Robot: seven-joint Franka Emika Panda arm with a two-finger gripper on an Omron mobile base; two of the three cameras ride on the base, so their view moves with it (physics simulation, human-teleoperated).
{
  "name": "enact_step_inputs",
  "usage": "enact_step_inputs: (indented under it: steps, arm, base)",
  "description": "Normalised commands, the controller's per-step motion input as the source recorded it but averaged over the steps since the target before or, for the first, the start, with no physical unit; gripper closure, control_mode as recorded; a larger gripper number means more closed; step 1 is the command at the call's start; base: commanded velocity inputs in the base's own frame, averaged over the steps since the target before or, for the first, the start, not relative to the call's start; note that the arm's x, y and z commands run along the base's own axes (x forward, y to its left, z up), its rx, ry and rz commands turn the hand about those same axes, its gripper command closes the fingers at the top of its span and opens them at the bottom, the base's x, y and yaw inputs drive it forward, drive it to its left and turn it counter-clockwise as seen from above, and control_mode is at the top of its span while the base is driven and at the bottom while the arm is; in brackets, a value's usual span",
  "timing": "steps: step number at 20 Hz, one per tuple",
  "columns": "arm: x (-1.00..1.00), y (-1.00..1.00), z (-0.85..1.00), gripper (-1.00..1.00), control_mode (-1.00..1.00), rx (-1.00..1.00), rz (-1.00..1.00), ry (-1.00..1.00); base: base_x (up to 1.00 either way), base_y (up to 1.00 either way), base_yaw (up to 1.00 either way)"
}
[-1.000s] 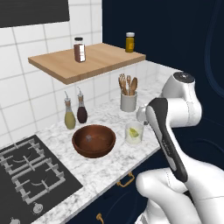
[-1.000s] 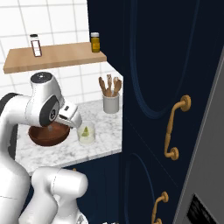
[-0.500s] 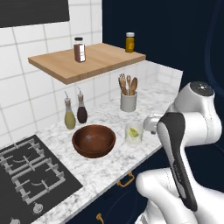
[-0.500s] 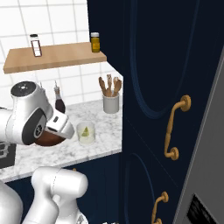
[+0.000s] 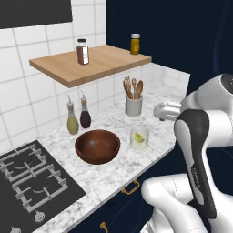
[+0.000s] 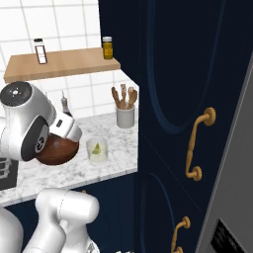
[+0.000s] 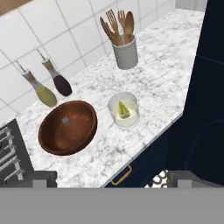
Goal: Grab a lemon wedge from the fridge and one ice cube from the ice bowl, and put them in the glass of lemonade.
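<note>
on the marble counter (image 7: pixel 166 57) the glass of lemonade (image 7: pixel 124 110) stands just right of the ice bowl (image 7: pixel 68 127), near it but apart; a lemon wedge (image 7: pixel 123 109) sits inside the glass, yellow and upright in the pale liquid; in the bowl lies one small pale ice cube (image 7: pixel 65 120), though it is too small to say more of it; behind the bowl, against the white tiles, two slim oil bottles (image 7: pixel 48 85) stand side by side, and further right a white utensil holder (image 7: pixel 125 53) carries wooden spoons and forks; a wooden shelf (image 5: pixel 91 63) above bears two small jars; the stove (image 5: pixel 27 177) lies left of the bowl; the gripper (image 7: pixel 107 179) hangs well above the counter's front edge, looking down on glass and bowl, its jaws spread wide with nothing between them; on the right, navy cabinet doors (image 6: pixel 183 123) with gold handles stand beside the grey fridge (image 6: pixel 232 197), whose door is closed.
</note>
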Motion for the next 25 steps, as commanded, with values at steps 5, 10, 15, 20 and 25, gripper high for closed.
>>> enact_step_inputs:
  steps: [5,10,15,20,25]
  arm:
    - [-0.32,-0.16,0.14,-1.0,-1.0,0.05,-0.02,0.0]
    - [-0.43,-0.34,-0.01,-1.0,-1.0,0.0,-0.12,0.0]
    - [-0.04,-0.13,0.0,-1.0,-1.0,0.0,-0.01,0.0]
    - [-0.1,0.45,0.21,-1.0,-1.0,-0.07,0.0,-0.37]
    - [0.0,0.34,0.2,-1.0,-1.0,-0.09,-0.03,-0.33]
  base:
    - [0.0,0.0,0.0]
    - [0.0,0.0,0.0]
    - [0.0,0.0,0.0]
    - [0.0,0.0,0.0]
    - [0.0,0.0,0.0]
